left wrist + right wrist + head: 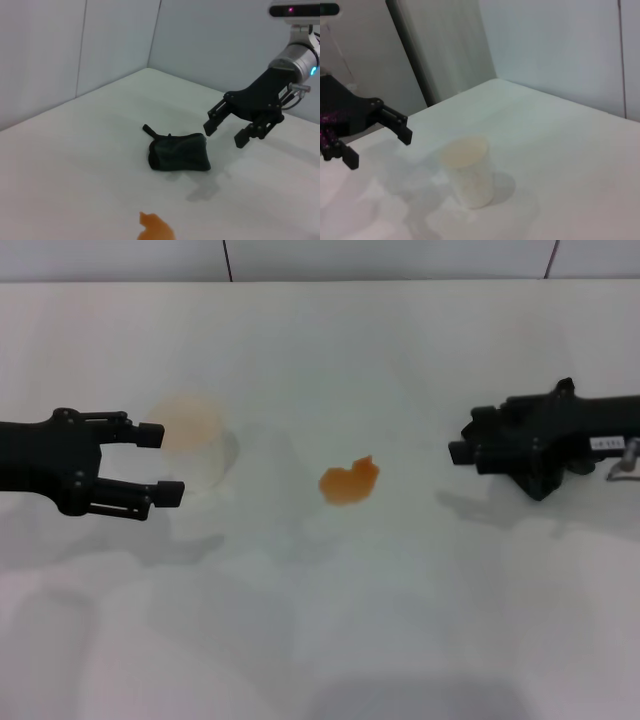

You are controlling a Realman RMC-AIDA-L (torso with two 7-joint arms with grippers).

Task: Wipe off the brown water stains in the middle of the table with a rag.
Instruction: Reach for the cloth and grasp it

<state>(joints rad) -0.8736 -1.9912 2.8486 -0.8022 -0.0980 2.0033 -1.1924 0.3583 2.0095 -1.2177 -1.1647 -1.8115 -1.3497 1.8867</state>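
Note:
The brown water stains [349, 481] are one orange-brown blotch in the middle of the white table [320, 630]; the blotch also shows in the left wrist view [156, 228]. The black rag [179, 152] lies in a wad on the table beyond the stain in the left wrist view. In the head view I cannot tell it apart from the right arm. My right gripper [227, 131] hovers just beside and above the rag, open and empty; in the head view it [462, 452] is right of the stain. My left gripper [160, 462] is open and empty at the left.
A pale translucent cup [195, 445] stands upright just off the left gripper's fingertips, left of the stain; it also shows in the right wrist view [470, 172], with the left gripper [377, 147] beside it. A wall rises behind the table's far edge.

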